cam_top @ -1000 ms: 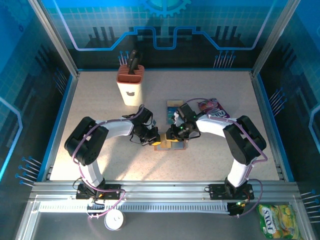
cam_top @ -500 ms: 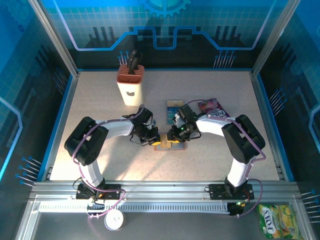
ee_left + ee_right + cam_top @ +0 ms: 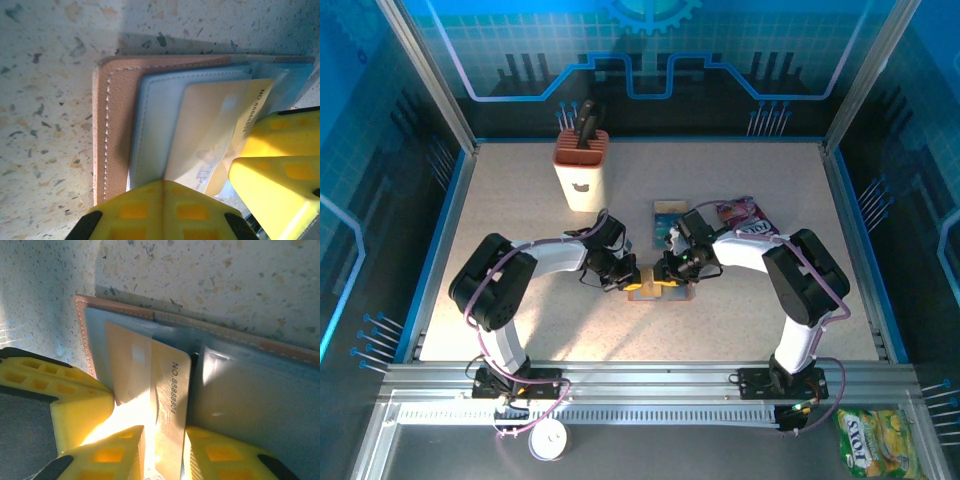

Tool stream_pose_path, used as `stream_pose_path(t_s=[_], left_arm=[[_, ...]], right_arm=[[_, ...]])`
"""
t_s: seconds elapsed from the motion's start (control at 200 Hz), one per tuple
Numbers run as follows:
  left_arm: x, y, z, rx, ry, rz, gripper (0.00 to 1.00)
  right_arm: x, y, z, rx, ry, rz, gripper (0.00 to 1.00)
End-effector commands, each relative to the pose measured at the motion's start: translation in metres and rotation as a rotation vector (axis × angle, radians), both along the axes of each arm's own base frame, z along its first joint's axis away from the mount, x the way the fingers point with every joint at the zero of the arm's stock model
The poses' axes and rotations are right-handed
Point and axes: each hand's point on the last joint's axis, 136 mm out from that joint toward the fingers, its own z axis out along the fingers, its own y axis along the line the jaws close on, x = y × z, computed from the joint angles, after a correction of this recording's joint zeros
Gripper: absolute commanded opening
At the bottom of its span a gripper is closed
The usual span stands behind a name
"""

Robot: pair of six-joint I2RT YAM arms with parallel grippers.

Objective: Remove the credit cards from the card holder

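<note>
The card holder (image 3: pixel 655 291) lies open on the table, brown with blue-grey pockets (image 3: pixel 112 125) (image 3: pixel 240 390). A gold credit card (image 3: pixel 172 395) (image 3: pixel 210 125), printed with a number, sticks partway out of a pocket. My right gripper (image 3: pixel 165 452) (image 3: pixel 666 272) is part open around this card, one finger on each side of it. The shut left gripper (image 3: pixel 165 186) (image 3: pixel 632 282) presses its tips down on the pocket edge beside the card. Each wrist view also catches the other gripper's yellow fingers (image 3: pixel 280 165) (image 3: pixel 65 400). More credit cards (image 3: pixel 666 218) lie behind the holder.
A purple snack packet (image 3: pixel 745 215) lies right of the loose cards. A knife block (image 3: pixel 581 170) stands at the back left. A yellow packet (image 3: pixel 873 440) and a white roll (image 3: pixel 549 440) sit off the table at the near rail.
My right gripper has barely moved. The left arm and the card holder have stayed put.
</note>
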Motion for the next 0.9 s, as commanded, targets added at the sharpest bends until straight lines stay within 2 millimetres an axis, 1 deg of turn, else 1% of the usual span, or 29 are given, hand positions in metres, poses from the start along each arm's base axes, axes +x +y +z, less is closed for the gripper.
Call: stream_pose_path(t_s=[0.0,0.195,0.36,0.46,0.715,0.895], left_arm=[[-0.002,0.002,-0.007,0.033,0.021,-0.008,0.0],[-0.003,0.003,-0.007,0.037,0.022,-0.008,0.0],[-0.003,0.003,-0.007,0.037,0.021,-0.007,0.0],[-0.003,0.003,-0.007,0.038,0.021,-0.007,0.0],[-0.004,0.006,-0.008,0.047,0.025,-0.005,0.0],[-0.004,0.008,-0.008,0.05,0.023,-0.002,0.0]], right_arm=[[-0.003,0.002,0.005,0.036,0.015,-0.006,0.26],[-0.003,0.004,0.005,0.053,0.018,-0.01,0.23],[-0.004,0.004,0.005,0.056,0.019,-0.011,0.17],[-0.004,0.004,0.005,0.054,0.017,-0.012,0.15],[-0.004,-0.003,0.003,0.038,0.011,-0.022,0.11],[-0.003,-0.011,0.007,0.026,0.001,-0.026,0.09]])
